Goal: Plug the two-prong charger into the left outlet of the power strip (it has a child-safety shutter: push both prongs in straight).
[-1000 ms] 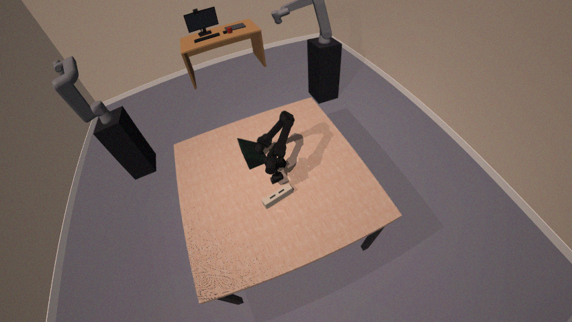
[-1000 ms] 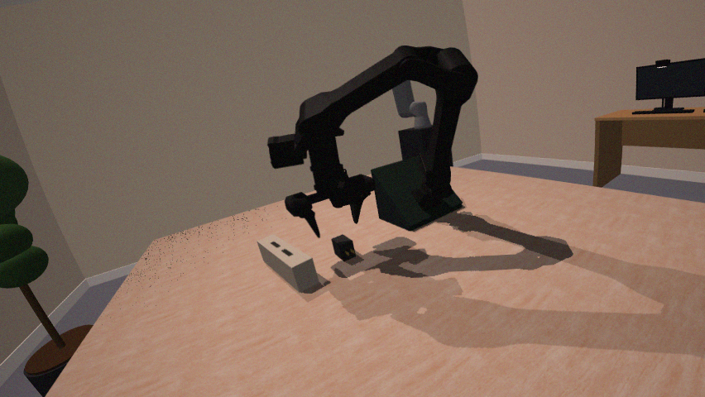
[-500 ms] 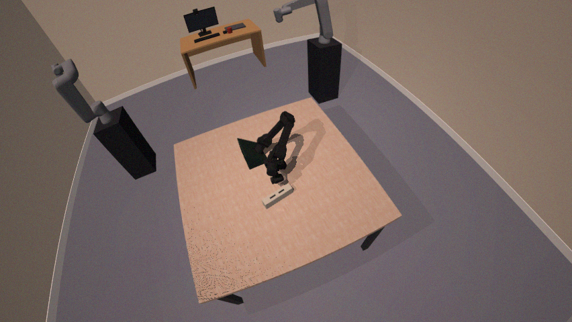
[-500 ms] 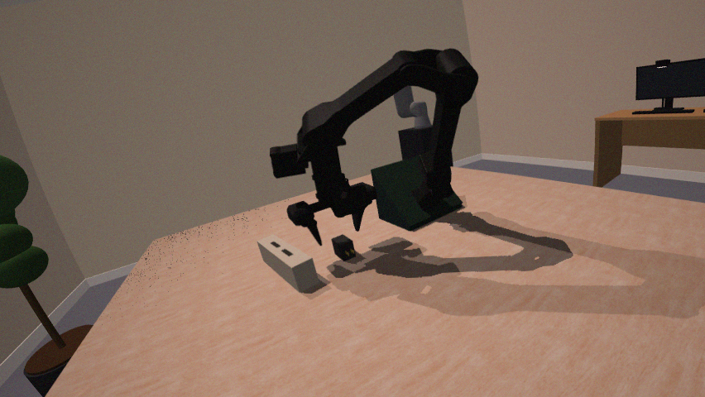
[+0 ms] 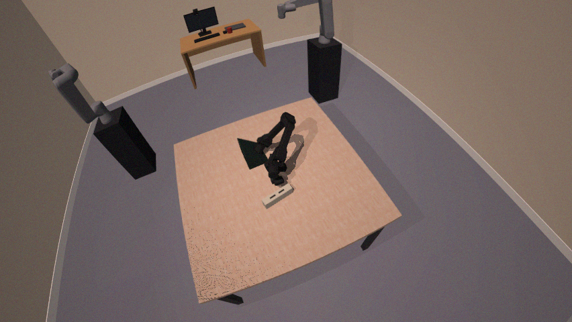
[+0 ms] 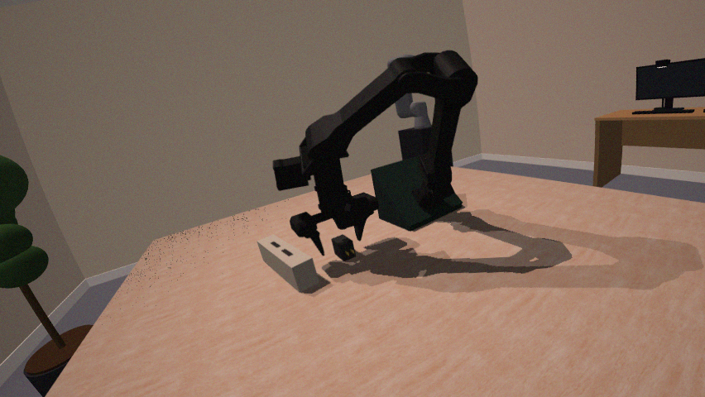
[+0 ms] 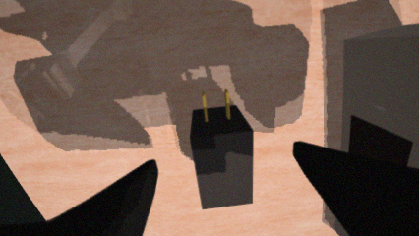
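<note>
The black two-prong charger (image 6: 342, 247) (image 7: 223, 167) lies on the table with its brass prongs pointing to the top of the wrist view. In the top view the arm hides it. My gripper (image 6: 341, 246) (image 7: 225, 156) is open, its fingers apart on either side of the charger, with a gap on each side in the wrist view. Nothing is held. The cream power strip (image 5: 268, 204) (image 6: 306, 275) (image 7: 379, 84) stands beside the charger, with two dark outlets on its top in the top and exterior views. The right finger overlaps it in the wrist view.
A dark green angular block (image 5: 248, 156) (image 6: 398, 199) (image 7: 12, 202) stands near the arm's base, on the opposite side of the charger from the power strip. The arm's shadow covers the table around the prongs. A desk and two grey arms on pedestals stand beyond the table.
</note>
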You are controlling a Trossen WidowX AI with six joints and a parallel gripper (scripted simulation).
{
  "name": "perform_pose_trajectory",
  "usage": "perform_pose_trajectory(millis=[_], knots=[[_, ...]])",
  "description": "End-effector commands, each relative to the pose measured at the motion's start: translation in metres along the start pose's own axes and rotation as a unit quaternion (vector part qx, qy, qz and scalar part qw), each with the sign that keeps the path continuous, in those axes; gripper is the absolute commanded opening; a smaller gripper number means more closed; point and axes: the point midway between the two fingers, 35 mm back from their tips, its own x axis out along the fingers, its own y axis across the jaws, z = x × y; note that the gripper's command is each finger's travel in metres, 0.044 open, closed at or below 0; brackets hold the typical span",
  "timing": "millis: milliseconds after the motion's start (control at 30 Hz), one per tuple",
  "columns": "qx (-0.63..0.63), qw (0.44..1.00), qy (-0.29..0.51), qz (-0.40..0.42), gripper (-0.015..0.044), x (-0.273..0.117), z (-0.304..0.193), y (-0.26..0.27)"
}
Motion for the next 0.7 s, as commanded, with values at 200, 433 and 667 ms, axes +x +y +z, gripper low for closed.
perform_pose_trajectory(millis=[200,433,667], knots=[[0.005,1.0,-0.004,0.002,0.044,0.0123,0.0015,0.0031],[0.0,1.0,-0.001,0.001,0.0256,0.0093,0.0012,0.001],[0.0,1.0,-0.001,0.001,0.0112,0.0093,0.0012,0.001]])
